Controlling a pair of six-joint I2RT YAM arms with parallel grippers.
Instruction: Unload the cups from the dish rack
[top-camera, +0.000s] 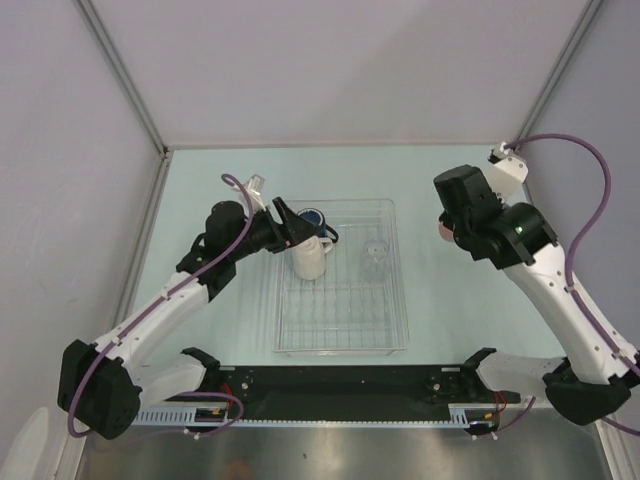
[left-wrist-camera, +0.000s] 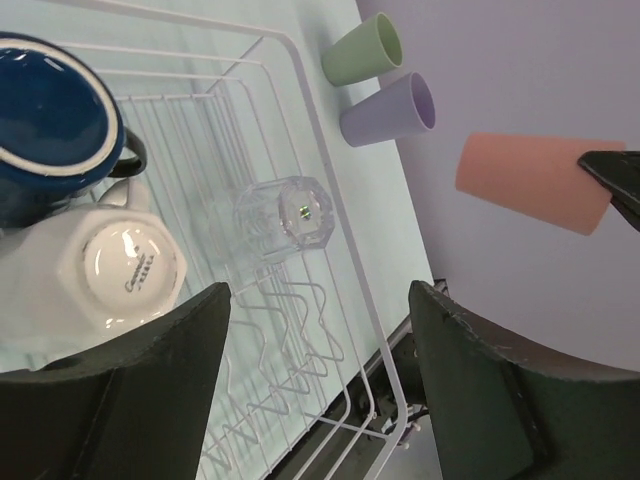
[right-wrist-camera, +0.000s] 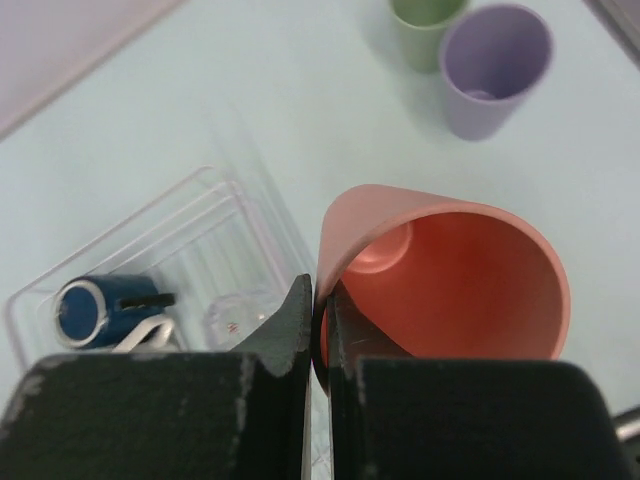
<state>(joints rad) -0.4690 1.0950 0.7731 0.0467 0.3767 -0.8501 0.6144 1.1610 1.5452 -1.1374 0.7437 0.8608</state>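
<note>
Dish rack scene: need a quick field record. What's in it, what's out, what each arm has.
container: dish rack, clear tray with wire grid
in rack: cream-white mug, base up; dark blue mug; clear glass
on table, outside rack: green cup and lavender cup, upright, side by side
left gripper: fingers open, empty, near the cream-white mug
right gripper: fingers shut on the wall of the salmon cup, held right of the rack
left to unload: three

The table (top-camera: 440, 310) holds the dish rack (top-camera: 340, 347), green tumbler (left-wrist-camera: 362, 50) and lavender tumbler (left-wrist-camera: 390, 110).
</note>
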